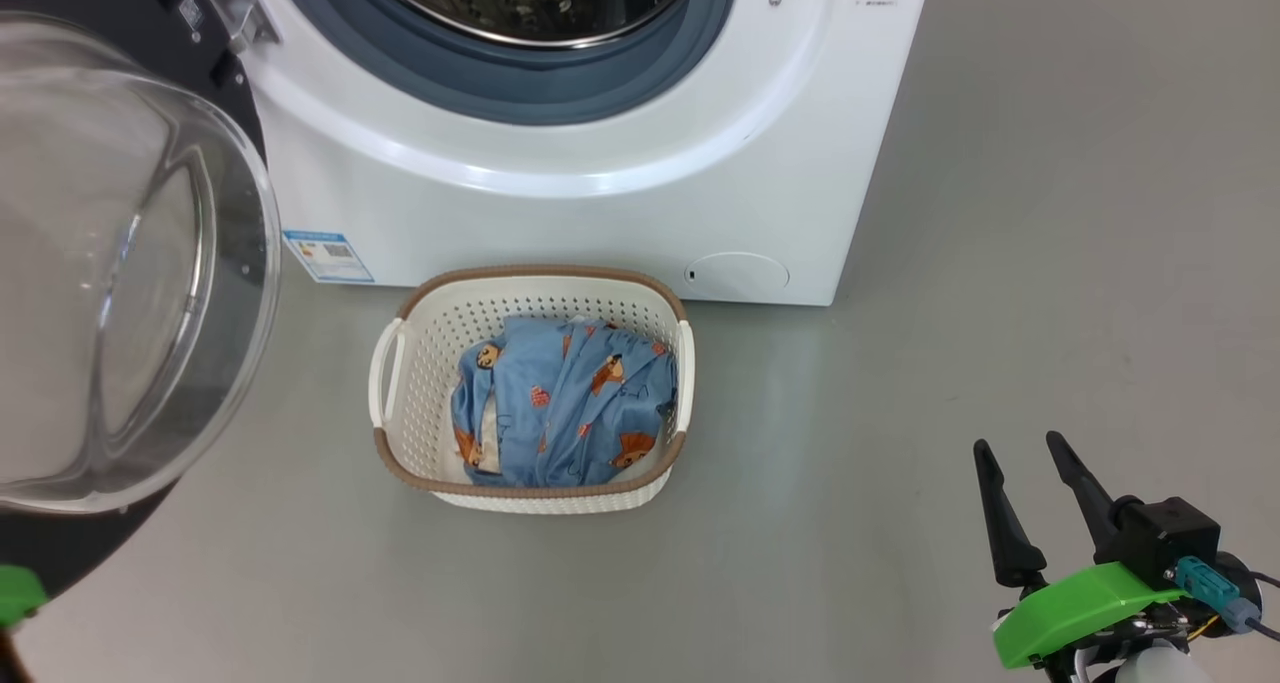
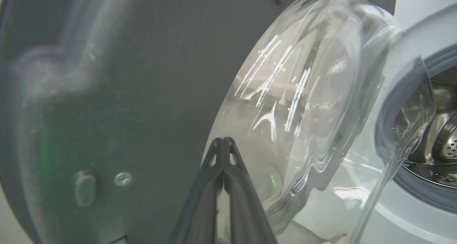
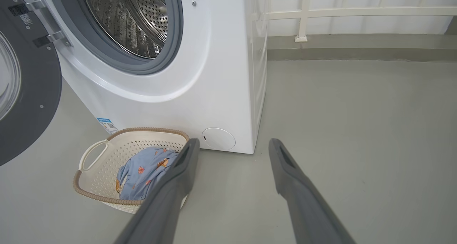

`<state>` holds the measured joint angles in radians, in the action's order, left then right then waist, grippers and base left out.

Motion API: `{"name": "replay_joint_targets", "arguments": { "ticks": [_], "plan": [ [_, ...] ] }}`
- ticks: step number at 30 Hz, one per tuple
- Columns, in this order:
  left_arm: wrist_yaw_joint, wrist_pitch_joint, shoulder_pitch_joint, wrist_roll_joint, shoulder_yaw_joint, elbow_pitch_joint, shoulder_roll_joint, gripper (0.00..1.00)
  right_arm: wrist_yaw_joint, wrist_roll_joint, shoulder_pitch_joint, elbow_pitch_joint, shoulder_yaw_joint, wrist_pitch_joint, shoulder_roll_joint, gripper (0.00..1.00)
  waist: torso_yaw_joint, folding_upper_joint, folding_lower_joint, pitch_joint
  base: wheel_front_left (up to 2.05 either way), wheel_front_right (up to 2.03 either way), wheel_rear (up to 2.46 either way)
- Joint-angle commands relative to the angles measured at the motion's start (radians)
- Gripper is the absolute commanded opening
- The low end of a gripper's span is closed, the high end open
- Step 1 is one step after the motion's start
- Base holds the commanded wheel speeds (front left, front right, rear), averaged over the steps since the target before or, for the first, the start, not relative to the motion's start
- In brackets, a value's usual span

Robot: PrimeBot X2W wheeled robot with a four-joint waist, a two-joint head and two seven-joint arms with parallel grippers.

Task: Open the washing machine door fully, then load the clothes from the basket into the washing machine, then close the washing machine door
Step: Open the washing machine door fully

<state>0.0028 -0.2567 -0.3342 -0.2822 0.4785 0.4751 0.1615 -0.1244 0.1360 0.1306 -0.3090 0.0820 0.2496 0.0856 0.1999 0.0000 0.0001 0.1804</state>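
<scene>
Resting on smooth grey floor (image 1: 1050,263), the basket (image 1: 440,363) fronts the washing machine (image 1: 600,193).

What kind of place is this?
Probably a laundry corner in a bare room or test space: a white front-loading washing machine with its door open, a basket of clothes before it on a plain grey floor, and a white rail along the far wall.
</scene>
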Motion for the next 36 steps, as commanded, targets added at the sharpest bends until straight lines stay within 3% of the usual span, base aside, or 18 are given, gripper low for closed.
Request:
{"name": "replay_joint_targets", "arguments": {
  "ticks": [1,10,18,19,20,22,23,24,36],
  "plan": [
    [-0.011,-0.005,-0.008,0.018,0.025,-0.040,0.028,0.00,-0.006,0.006,0.020,0.018,-0.020,0.012,-0.001,1.00,-0.001,0.0000,-0.0001,-0.010,0.00,0.00,0.00],
    [-0.037,-0.005,0.104,0.088,0.012,-0.188,-0.073,0.00,-0.006,0.015,0.001,0.013,-0.022,0.012,-0.011,1.00,-0.006,0.0000,-0.0001,-0.066,0.00,0.00,0.00],
    [-0.044,-0.005,0.209,0.107,-0.080,-0.323,-0.108,0.00,-0.006,0.021,-0.022,0.020,-0.027,0.012,-0.019,1.00,-0.032,0.0000,-0.0001,-0.114,0.00,0.00,0.00],
    [-0.043,-0.005,0.220,0.102,-0.092,-0.335,-0.109,0.08,-0.006,0.022,-0.025,0.022,-0.027,0.012,-0.020,1.00,-0.037,0.0000,-0.0001,-0.119,0.00,0.00,0.00],
    [-0.043,-0.005,0.230,0.100,-0.106,-0.343,-0.110,0.27,-0.006,0.023,-0.029,0.024,-0.028,0.012,-0.021,1.00,-0.041,0.0000,-0.0001,-0.124,0.00,0.00,0.00],
    [-0.036,-0.005,0.249,0.088,-0.133,-0.357,-0.111,0.54,-0.006,0.024,-0.036,0.026,-0.031,0.012,-0.022,1.00,-0.051,0.0000,-0.0001,-0.132,0.00,0.00,0.00],
    [-0.031,-0.005,0.257,0.078,-0.148,-0.363,-0.111,0.96,-0.006,0.024,-0.039,0.026,-0.032,0.012,-0.023,1.00,-0.056,0.0000,-0.0001,-0.137,0.00,0.00,0.00],
    [-0.026,-0.005,0.266,0.073,-0.162,-0.367,-0.111,1.00,-0.006,0.024,-0.042,0.027,-0.032,0.012,-0.023,1.00,-0.061,0.0000,-0.0001,-0.141,0.00,0.00,0.00],
    [-0.029,-0.005,0.352,0.065,-0.335,-0.374,-0.111,1.00,-0.006,0.016,-0.064,0.065,-0.041,0.012,-0.028,1.00,-0.129,0.0000,-0.0001,-0.175,0.00,0.00,0.00]
  ]
}}
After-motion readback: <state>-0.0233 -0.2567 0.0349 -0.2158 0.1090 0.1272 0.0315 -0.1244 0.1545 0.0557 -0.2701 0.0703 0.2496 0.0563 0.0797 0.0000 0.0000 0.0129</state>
